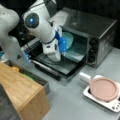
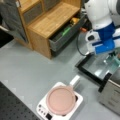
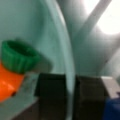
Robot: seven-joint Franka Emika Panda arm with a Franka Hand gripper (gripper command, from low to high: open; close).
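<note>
My gripper [image 1: 64,51] reaches over the open door [image 1: 61,65] of a silver toaster oven [image 1: 100,27]. It is shut on the rim of a teal plate [image 1: 69,39] that sits in the oven's mouth. In the wrist view the plate's pale rim [image 3: 65,50] runs down between my two dark fingers [image 3: 51,86]. A toy carrot [image 3: 11,72], orange with a green top, lies on the plate at the wrist view's left. In a front view the gripper [image 2: 112,53] shows below the blue wrist, with the plate's edge [image 2: 117,60] beside it.
A pink pan [image 1: 103,88] rests on a white cooker [image 1: 92,96] at a front view's lower right. A wooden cabinet [image 1: 22,92] stands at the lower left, with an open grey drawer [image 2: 67,33] holding small items. Grey table [image 2: 30,65] lies between.
</note>
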